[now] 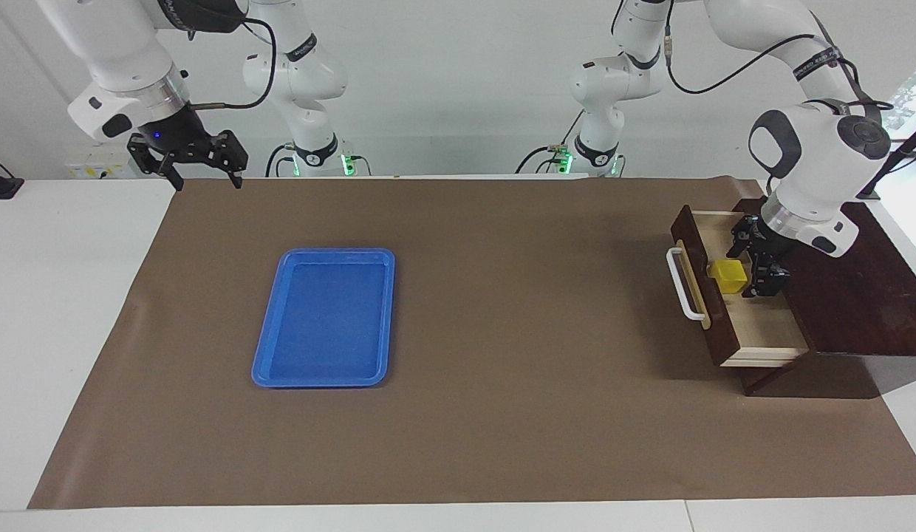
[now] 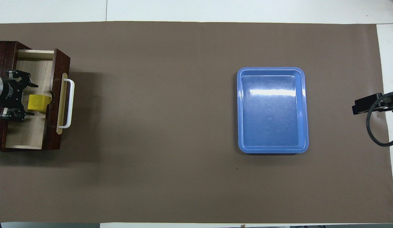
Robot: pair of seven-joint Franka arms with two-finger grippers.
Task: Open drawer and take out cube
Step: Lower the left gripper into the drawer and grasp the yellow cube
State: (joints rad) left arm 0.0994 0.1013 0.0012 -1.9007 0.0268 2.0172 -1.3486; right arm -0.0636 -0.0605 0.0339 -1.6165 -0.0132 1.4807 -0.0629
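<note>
The dark brown drawer (image 1: 696, 258) is pulled out of its wooden box (image 1: 864, 295), its white handle (image 1: 682, 284) toward the middle of the table. The yellow cube (image 1: 727, 275) sits on the pale drawer floor (image 2: 27, 133) against the drawer front. My left gripper (image 1: 747, 262) is low inside the drawer, open. Its fingertips (image 2: 35, 85) stand either side of the cube (image 2: 38, 103) at its box-side edge, apart from it. My right gripper (image 1: 207, 182) waits open, raised over the right arm's end of the table.
A flat blue tray (image 1: 321, 253) lies on the brown mat toward the right arm's end, also seen from overhead as the blue tray (image 2: 272, 71). The wooden box fills the corner at the left arm's end.
</note>
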